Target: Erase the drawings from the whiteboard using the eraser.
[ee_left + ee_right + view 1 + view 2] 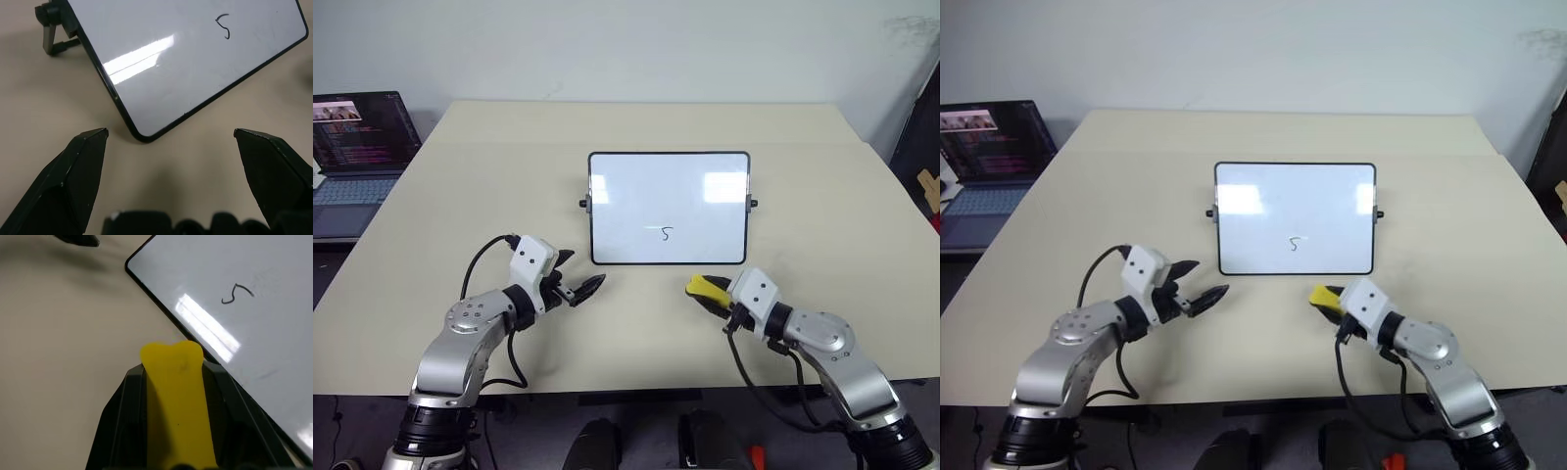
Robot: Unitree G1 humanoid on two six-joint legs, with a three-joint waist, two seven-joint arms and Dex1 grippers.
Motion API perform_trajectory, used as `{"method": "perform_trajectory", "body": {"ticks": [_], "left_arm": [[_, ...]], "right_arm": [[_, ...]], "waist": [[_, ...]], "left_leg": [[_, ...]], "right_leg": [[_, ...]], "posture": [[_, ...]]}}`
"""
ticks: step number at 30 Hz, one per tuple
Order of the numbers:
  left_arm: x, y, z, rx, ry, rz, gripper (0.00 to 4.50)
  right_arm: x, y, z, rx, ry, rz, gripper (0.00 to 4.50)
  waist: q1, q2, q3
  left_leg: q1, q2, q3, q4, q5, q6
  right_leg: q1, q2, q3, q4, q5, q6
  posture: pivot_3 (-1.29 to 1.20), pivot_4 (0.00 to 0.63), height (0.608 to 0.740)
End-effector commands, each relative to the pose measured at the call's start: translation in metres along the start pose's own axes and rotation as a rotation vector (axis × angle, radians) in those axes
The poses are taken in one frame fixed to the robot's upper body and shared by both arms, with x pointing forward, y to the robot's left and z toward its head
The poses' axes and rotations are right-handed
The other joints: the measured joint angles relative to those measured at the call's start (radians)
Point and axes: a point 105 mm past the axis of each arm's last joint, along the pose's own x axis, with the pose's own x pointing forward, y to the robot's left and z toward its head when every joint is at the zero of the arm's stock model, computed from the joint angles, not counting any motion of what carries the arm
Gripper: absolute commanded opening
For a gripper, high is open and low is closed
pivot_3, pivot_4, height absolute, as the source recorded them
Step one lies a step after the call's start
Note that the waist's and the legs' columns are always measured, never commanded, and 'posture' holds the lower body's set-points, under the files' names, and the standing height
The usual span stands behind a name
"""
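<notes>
Gripping eraser [177, 396] beside whiteboard [636, 186]

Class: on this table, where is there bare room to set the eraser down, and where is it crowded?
Free: the table behind the whiteboard, and the wide strips at both its sides. Also the near patch between the left tool and the right tool holding the eraser. Crowded: the strip by the board's near edge, where both tools hover.
</notes>
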Motion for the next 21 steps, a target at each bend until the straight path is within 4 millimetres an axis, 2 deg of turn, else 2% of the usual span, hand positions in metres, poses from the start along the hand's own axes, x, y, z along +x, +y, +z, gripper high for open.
{"method": "perform_trajectory", "body": {"ticks": [1,6,13,17,21], "left_arm": [[0.004,-0.004,0.015,0.051,-0.045,-0.027,4.5],[0.011,-0.009,0.026,0.064,-0.066,-0.059,4.5],[0.013,-0.011,0.028,0.08,-0.064,-0.079,4.5],[0.012,-0.012,0.024,0.083,-0.061,-0.085,4.5],[0.011,-0.01,0.021,0.08,-0.062,-0.079,4.5]], "right_arm": [[0.017,-0.018,0.025,-0.119,-0.11,-0.115,1.2],[0.05,-0.047,0.041,-0.19,-0.161,-0.245,1.2],[0.087,-0.076,0.037,-0.21,-0.115,-0.32,1.2],[0.099,-0.071,0.019,-0.172,-0.041,-0.277,1.2],[0.098,-0.05,-0.012,-0.144,0.067,-0.184,1.2]], "waist": [[-0.002,0.0,0.0],[0.0,0.0,0.0],[0.0,0.0,0.0],[-0.001,0.0,0.0],[-0.001,0.0,-0.001]], "left_leg": [[0.001,0.0,0.0,0.0,0.0,0.0],[0.001,0.0,0.0,0.0,0.001,-0.001],[-0.001,0.0,0.0,-0.001,0.002,-0.004],[-0.004,0.0,0.0,0.0,0.002,-0.004],[-0.002,0.0,0.0,0.0,0.001,-0.003]], "right_leg": [[0.0,0.0,0.0,0.0,0.0,0.0],[0.0,0.001,0.0,0.002,0.0,0.0],[-0.002,0.001,0.001,0.0,0.0,0.0],[-0.004,0.0,0.001,0.0,0.0,0.0],[-0.002,0.0,0.001,0.001,0.001,-0.001]], "posture": [[0.0,0.15,0.74],[0.0,0.15,0.74],[0.0,0.15,0.74],[0.0,0.15,0.74],[0.0,0.15,0.74]]}}
